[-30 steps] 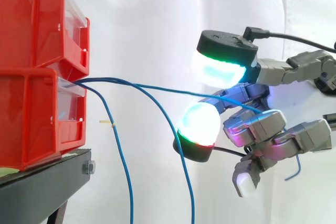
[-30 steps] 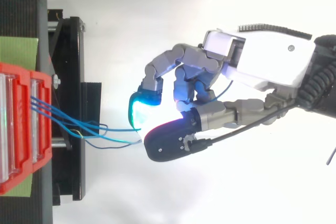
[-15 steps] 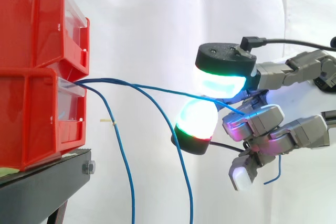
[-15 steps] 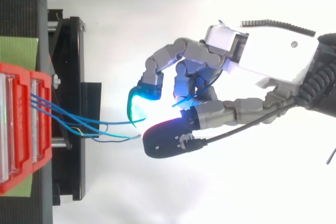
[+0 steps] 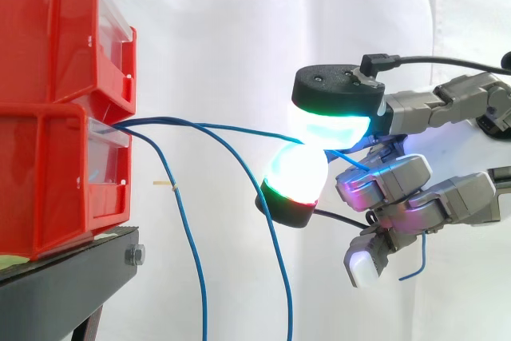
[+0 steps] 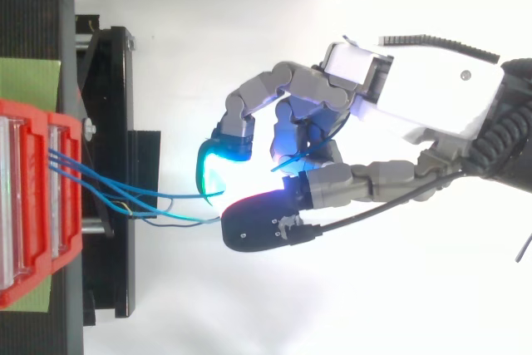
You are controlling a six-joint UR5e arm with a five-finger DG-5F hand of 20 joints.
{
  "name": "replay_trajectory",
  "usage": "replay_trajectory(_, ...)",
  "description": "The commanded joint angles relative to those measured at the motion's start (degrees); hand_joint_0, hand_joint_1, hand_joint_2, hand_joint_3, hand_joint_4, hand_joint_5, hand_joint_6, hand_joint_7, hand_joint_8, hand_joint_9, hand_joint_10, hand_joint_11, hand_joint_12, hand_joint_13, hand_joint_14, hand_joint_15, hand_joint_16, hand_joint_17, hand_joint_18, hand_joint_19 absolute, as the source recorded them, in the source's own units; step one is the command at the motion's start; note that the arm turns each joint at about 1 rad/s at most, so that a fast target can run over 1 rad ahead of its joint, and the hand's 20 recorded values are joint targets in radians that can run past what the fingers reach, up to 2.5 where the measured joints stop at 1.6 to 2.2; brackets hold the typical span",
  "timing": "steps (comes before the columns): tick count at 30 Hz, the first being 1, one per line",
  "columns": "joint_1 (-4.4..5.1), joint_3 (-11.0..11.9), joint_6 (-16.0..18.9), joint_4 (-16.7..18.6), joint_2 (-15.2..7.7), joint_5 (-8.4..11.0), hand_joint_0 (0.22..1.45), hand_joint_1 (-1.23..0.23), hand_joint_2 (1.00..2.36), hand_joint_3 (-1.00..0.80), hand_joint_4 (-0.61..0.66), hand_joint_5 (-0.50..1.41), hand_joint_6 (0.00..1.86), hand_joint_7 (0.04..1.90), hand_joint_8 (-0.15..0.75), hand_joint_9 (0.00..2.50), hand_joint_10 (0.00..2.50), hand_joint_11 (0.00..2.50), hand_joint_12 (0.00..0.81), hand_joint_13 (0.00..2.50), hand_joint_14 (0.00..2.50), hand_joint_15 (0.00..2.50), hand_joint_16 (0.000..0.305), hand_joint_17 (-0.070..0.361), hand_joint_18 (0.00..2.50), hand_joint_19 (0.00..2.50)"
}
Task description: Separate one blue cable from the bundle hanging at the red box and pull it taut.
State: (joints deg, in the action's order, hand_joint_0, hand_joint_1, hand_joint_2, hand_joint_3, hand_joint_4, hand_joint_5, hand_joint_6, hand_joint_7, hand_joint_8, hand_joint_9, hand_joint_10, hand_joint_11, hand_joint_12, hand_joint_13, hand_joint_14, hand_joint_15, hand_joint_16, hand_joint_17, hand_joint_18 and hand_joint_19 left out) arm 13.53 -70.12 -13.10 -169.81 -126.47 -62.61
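A white curtain hangs across the far side of the scene. It is evenly lit and falls in soft vertical folds, with one sharper crease running down it at the right. At the lower left is a black stand with a silver bolt on its right end and a slanting leg below. Seen from above, the stand takes up the left edge, where a green sheet lies on its top and a black bar runs along its right side. The white ground beneath is plain and bright.
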Motion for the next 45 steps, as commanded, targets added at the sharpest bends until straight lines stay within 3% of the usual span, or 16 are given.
replay_trajectory(1, 0.10, -0.01, 0.00, 0.00, 0.00, 0.03, 0.72, -0.76, 1.01, -0.36, -0.04, -0.25, 0.96, 0.93, 0.223, 0.74, 1.26, 1.29, 0.256, 1.31, 0.91, 1.10, 0.050, 0.112, 0.76, 0.64)
replay_trajectory(12, 0.54, 0.08, 0.00, -0.09, 0.00, 0.64, 0.75, -0.72, 1.01, -0.43, -0.03, -0.26, 0.97, 1.06, 0.218, 0.75, 1.18, 1.31, 0.258, 1.31, 0.77, 1.15, 0.049, 0.110, 0.73, 0.64)
replay_trajectory(36, 0.54, -0.01, -0.26, -0.26, 0.00, 0.56, 0.75, -0.71, 1.00, -0.48, 0.02, -0.26, 0.96, 1.04, 0.218, 0.75, 1.11, 1.32, 0.268, 1.32, 0.66, 1.19, 0.050, 0.112, 0.71, 0.63)
replay_trajectory(45, 0.54, -0.01, -0.35, -0.26, 0.00, 0.56, 0.69, -0.64, 1.00, -0.50, 0.06, -0.26, 0.96, 0.93, 0.226, 0.75, 1.10, 1.33, 0.266, 1.33, 0.62, 1.20, 0.050, 0.112, 0.70, 0.64)
